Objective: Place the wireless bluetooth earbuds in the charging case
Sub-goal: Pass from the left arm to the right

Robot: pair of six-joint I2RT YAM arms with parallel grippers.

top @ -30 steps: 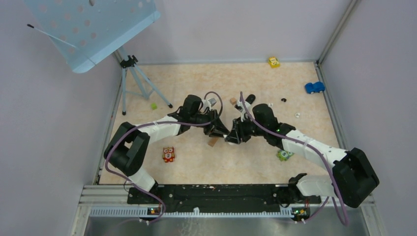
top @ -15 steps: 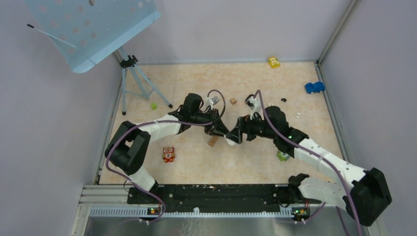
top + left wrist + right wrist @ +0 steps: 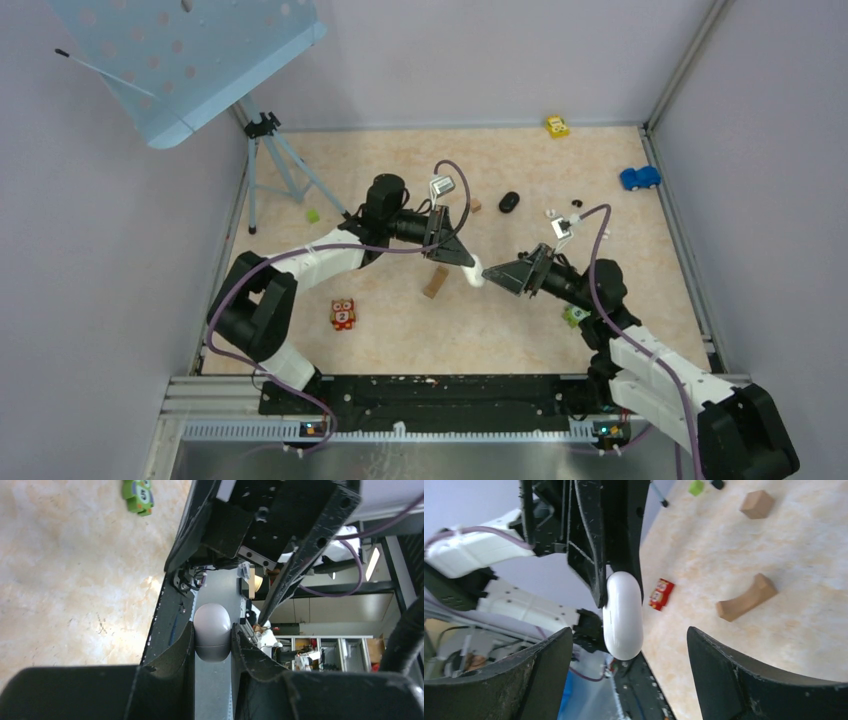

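Printed figure on the belly of the orange owl toy (image 3: 342, 314): a 2. Pinched by its sides in the left gripper (image 3: 212, 630), above the middle of the table (image 3: 400, 345): white charging case (image 3: 623, 615), lid shut, seam crossing its width, long axis slanted across the line of the fingers, rounded free end pointing past the fingertips at the right gripper (image 3: 492, 274), spread wide and flanking that end without touching. Lying on the table beyond the right arm, well apart from the case: wireless bluetooth earbuds (image 3: 576, 204), too small to tell which way each points.
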